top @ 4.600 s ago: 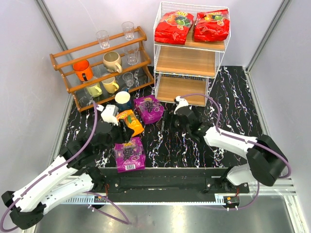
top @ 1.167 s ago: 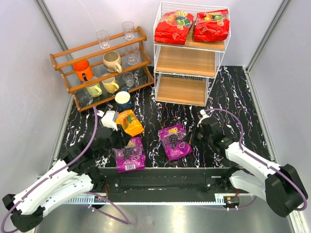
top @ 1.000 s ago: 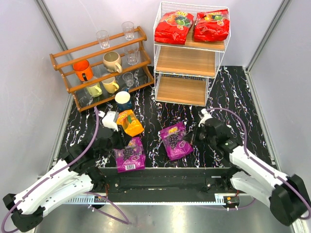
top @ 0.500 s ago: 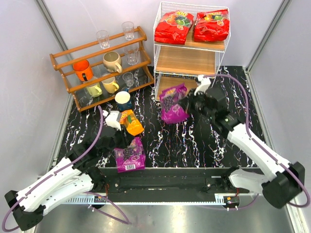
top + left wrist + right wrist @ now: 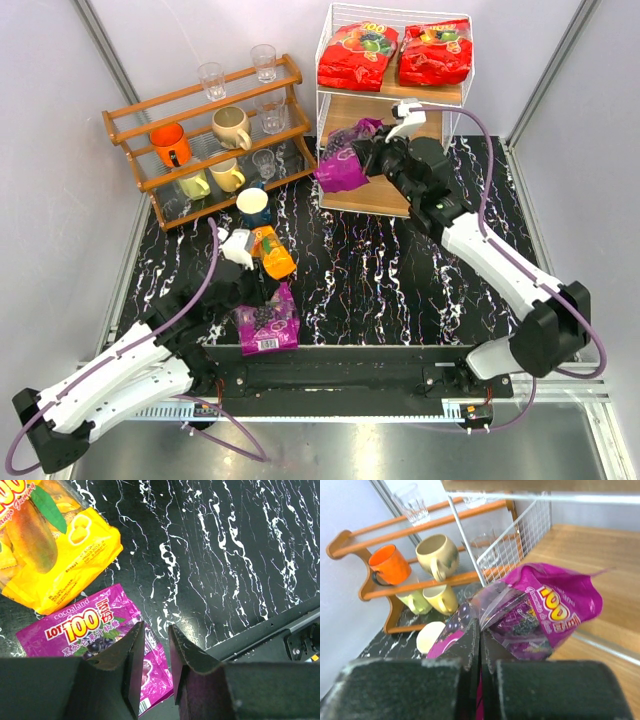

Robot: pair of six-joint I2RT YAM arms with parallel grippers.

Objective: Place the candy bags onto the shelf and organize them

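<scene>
1. The right arm (image 5: pixel 490 260) is stretched far forward from its base at the near right. It runs diagonally left to the white wire shelf (image 5: pixel 345 115).
2. The right gripper (image 5: pixel 366 157) (image 5: pixel 480 630) has its fingers pressed together on the edge of a purple candy bag (image 5: pixel 340 165) (image 5: pixel 540 610).
3. That bag hangs above the table at the shelf's front left corner. In the right wrist view it is crumpled, with a wooden tier behind it. Which tier cannot be settled.
4. Two red candy bags (image 5: pixel 358 55) (image 5: pixel 435 52) lie side by side on the top tier.
5. The left arm (image 5: pixel 120 370) lies low, angled from the near left towards the table's centre.
6. The left gripper (image 5: pixel 258 292) (image 5: pixel 156 635) is tilted well away from straight down, with its fingers a narrow gap apart and nothing between them. It is over the second purple bag (image 5: pixel 267 320) (image 5: pixel 85 625).
7. That bag lies flat on the black marbled table (image 5: pixel 350 270) near its front edge. An orange-yellow bag (image 5: pixel 272 252) (image 5: pixel 50 555) lies just beyond it, and their edges appear to touch.
8. The brown mug rack (image 5: pixel 210 130) (image 5: pixel 420 527) stands left of the shelf.
</scene>
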